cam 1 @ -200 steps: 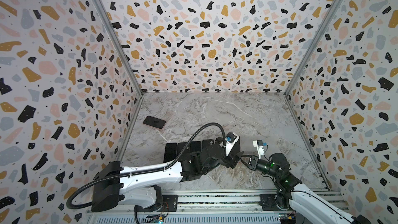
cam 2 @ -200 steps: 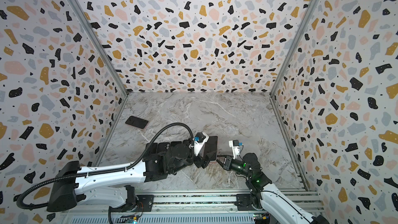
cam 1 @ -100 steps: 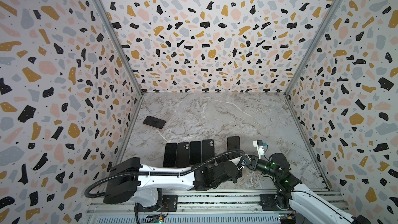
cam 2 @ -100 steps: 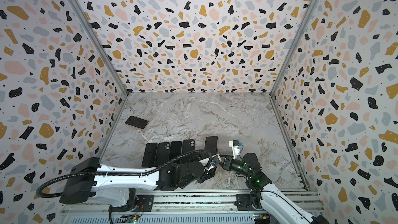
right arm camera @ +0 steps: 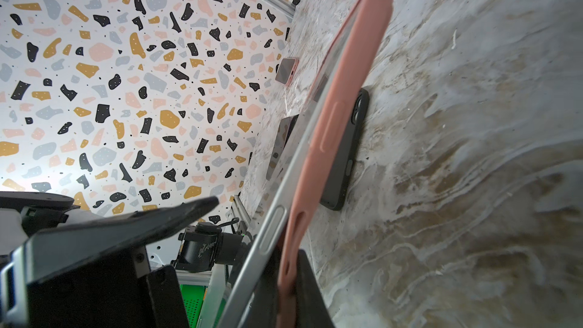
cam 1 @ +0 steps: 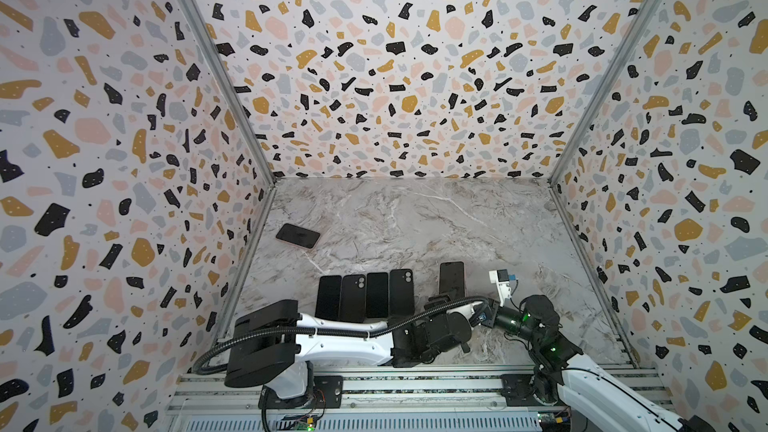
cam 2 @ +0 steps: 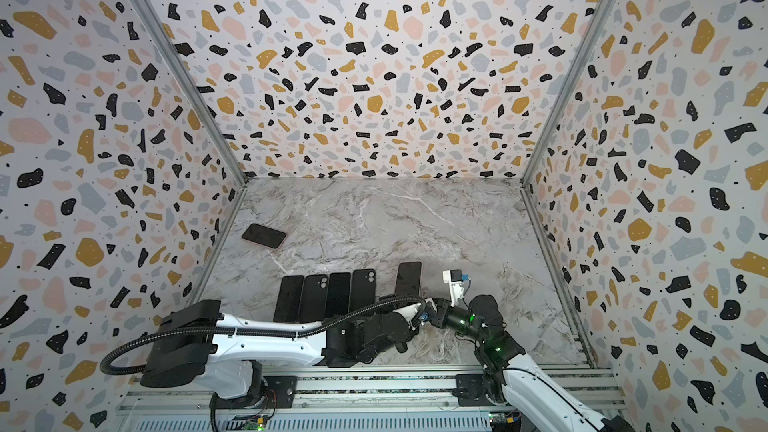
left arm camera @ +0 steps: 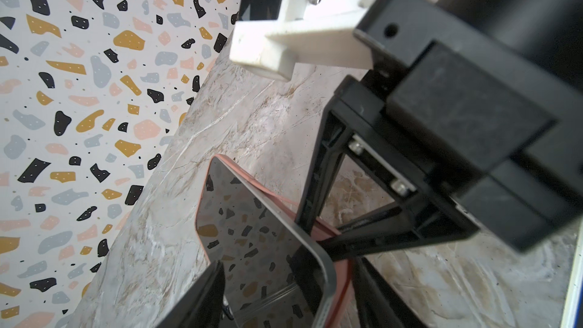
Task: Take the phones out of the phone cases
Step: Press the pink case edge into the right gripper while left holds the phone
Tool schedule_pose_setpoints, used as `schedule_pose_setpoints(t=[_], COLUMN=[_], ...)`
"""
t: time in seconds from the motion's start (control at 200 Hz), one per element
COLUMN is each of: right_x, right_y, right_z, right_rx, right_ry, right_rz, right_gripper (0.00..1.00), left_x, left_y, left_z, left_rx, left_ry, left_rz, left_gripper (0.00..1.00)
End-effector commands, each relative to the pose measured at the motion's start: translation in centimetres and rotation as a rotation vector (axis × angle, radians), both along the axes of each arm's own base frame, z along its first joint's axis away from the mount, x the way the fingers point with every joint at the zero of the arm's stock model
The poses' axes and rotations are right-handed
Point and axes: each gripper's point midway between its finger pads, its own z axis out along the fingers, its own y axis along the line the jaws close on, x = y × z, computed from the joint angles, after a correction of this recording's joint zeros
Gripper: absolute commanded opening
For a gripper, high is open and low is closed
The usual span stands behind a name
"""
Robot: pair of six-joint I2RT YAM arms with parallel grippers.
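Observation:
The phone (cam 1: 451, 280) in its pink phone case lies near the front middle in both top views, also (cam 2: 408, 278). My right gripper (right arm camera: 288, 279) is shut on the phone case (right arm camera: 347, 89), pinching its edge at the near corner. There the case has peeled off the phone's silver frame (right arm camera: 271, 231). In the left wrist view the phone's glossy screen (left arm camera: 252, 231) reflects the wall, with the case's rim (left arm camera: 344, 279) beside it. My left gripper (left arm camera: 288, 279) is open, its fingers either side of the phone's near end. From above, both grippers meet at that end, left gripper (cam 1: 444, 300), right gripper (cam 1: 482, 311).
Several black phones or cases (cam 1: 365, 297) lie side by side left of the phone. Another phone in a pink case (cam 1: 298, 236) lies by the left wall. Patterned walls close in three sides. A metal rail (cam 1: 415, 384) runs along the front edge.
My left arm has dropped low along the front edge and swung in from the near side. Its jaws have narrowed around the phone's near end. The right gripper has kept its pinch and place.

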Motion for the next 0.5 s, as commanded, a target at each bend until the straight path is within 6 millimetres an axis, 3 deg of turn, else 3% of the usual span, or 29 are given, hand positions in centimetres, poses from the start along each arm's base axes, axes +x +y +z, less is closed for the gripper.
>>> schedule_pose_setpoints(t=[0.0,0.265,0.496], right_x=[-0.41,-0.60,-1.00], right_y=[0.46,0.60,0.71], right_z=[2.83,3.14,3.19], right_rx=[0.063,0.077,0.084], right_ry=[-0.094,-0.095,-0.095], right_rz=[0.039,0.052,0.066], right_gripper=[0.00,0.00,0.00], left_x=[0.80,1.23,1.45], left_y=[-0.91,-1.15,-1.05], left_z=[1.70,0.83,0.88], left_rx=[-0.043,-0.008,-0.005], left_ry=[-0.052,-0.084,-0.092], left_rz=[0.028,0.041,0.054], left_gripper=[0.60,0.33,0.25])
